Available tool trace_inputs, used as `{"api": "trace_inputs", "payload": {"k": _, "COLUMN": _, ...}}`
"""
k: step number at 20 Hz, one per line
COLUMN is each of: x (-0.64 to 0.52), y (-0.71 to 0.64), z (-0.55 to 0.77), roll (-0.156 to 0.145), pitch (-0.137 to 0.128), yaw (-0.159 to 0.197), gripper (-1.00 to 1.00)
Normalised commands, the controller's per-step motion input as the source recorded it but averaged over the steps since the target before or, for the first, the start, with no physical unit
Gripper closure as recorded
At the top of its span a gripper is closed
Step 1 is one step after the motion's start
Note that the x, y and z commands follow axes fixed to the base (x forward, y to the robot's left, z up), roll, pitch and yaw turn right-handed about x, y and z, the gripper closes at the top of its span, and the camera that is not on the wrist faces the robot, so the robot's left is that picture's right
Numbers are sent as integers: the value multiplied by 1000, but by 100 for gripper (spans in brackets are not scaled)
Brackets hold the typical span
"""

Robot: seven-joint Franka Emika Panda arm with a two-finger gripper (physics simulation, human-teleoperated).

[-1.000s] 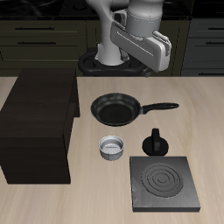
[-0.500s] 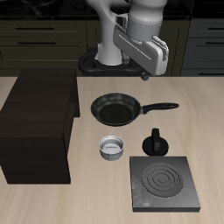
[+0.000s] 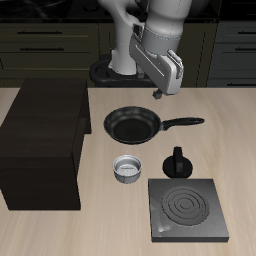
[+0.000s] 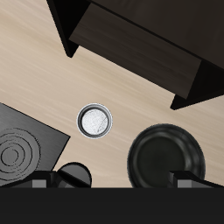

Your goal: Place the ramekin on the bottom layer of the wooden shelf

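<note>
Looking down from the front, most of the arm is cut off by the upper edge of the frame, and only its dark round base, white lower link, white forearm and the claw [image 3: 160, 92] show, the claw hanging high above the back of the desk [image 3: 100, 220] over the black frying pan [image 3: 132, 125]. Its dark fingertips are tiny from here, and in the wrist view only two blurred dark blocks of the fingers show at the frame's edge, so I cannot tell whether the claw is apart or together; nothing is in it. The ramekin [image 3: 128, 169] sits on the bare desk at the centre of the frame, just below the pan and apart from it, its grey inside empty in both views [image 4: 95, 121]. The wooden shelf [image 3: 45, 140] fills the left of the frame; from above only its flat top and a dark side face show, and its layers are hidden. The wrist view cuts it off at the frame's edges, showing only dark panels [image 4: 140, 52]. The pan is empty too, handle pointing right. A small black knobbed lid lies right of the ramekin, touching the back edge of the flat black stove plate [image 3: 188, 208], whose rings are bare.
</note>
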Motion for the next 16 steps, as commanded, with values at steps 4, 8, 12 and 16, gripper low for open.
{"api": "trace_inputs", "payload": {"k": 4, "x": -65, "y": -107, "z": -195, "roll": -29, "pitch": 22, "yaw": -132, "gripper": -100}}
{"api": "trace_inputs", "payload": {"k": 8, "x": -162, "y": 51, "z": -91, "roll": -76, "pitch": -41, "yaw": 17, "gripper": -100}}
{"api": "trace_inputs", "payload": {"k": 12, "x": -107, "y": 65, "z": -85, "roll": 18, "pitch": -3, "yaw": -35, "gripper": -100}}
{"api": "trace_inputs", "payload": {"k": 16, "x": -168, "y": 164, "z": 5, "roll": -11, "pitch": -65, "yaw": 36, "gripper": -100}}
